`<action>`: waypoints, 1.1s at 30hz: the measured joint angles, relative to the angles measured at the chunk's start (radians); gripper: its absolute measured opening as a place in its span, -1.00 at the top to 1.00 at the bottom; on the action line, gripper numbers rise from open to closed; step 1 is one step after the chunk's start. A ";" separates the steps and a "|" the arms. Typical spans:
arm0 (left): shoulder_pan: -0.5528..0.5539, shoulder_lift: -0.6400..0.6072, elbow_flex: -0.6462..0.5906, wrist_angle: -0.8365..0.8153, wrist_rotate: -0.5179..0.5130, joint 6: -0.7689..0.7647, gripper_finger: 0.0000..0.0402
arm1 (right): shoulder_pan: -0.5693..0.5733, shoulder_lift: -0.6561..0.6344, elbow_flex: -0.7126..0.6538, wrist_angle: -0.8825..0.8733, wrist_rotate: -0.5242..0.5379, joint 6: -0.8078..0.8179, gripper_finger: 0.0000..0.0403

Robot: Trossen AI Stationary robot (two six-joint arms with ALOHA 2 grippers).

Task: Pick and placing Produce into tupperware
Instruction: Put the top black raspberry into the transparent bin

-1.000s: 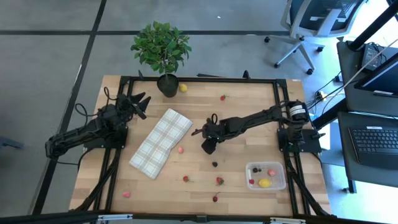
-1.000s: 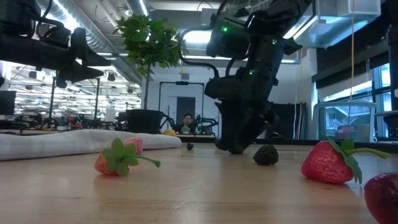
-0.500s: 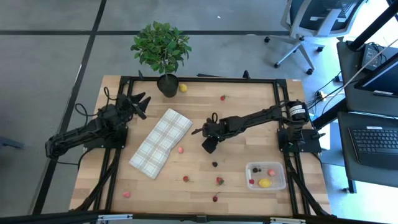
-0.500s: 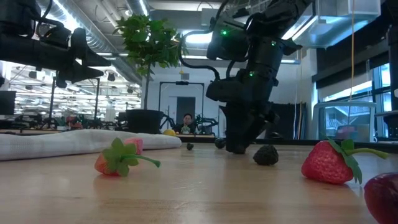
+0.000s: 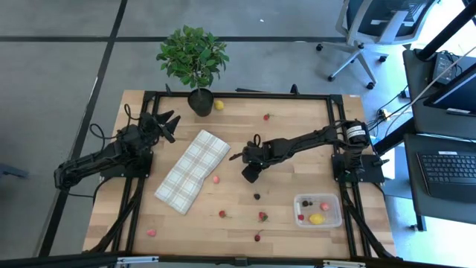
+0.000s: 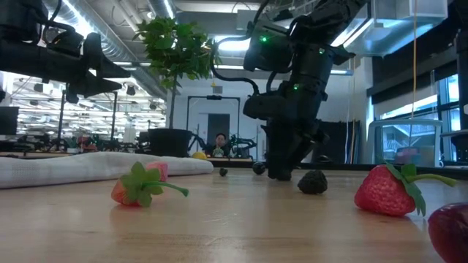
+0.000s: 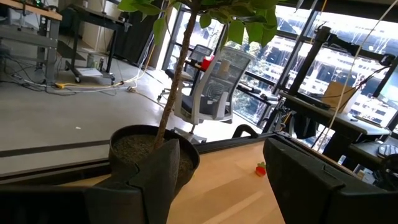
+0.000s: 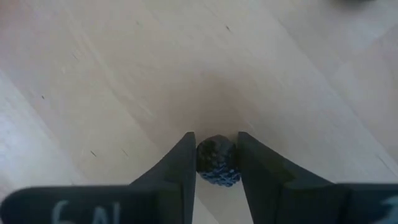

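My right gripper (image 5: 249, 176) is down at the middle of the table, shut on a small dark berry (image 8: 217, 160). The clear tupperware (image 5: 336, 219) stands near the right front corner with a yellow piece, red pieces and a dark piece in it. Loose produce lies about: another dark berry (image 5: 256, 196), red pieces (image 5: 216, 179) (image 5: 262, 217) and a lemon (image 5: 219, 106). My left gripper (image 7: 227, 162) hangs open above the far left of the table, by the potted plant, with nothing in it. My right gripper pinches the dark berry by its two opposite sides (image 8: 200, 158) between its two fingertips (image 8: 186, 155). The fingers come from above, slanting down. In the low view the fingertips (image 6: 281, 174) are down at the tabletop.
A plaid cloth (image 5: 192, 170) lies folded left of the centre. A potted plant (image 5: 193, 59) stands at the far edge. More red pieces lie near the front edge (image 5: 151, 232) (image 5: 258, 237) and toward the far edge (image 5: 267, 116). Bare wood lies between my right gripper and the tub.
My right gripper has stayed at the middle of the table and shut its fingers on the dark berry; in the low view the spread of its fingertips has narrowed.
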 joint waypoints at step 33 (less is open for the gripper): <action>0.000 0.000 0.000 0.000 0.000 0.000 -0.12 | 0.401 -0.133 0.426 -0.912 -0.271 0.660 0.46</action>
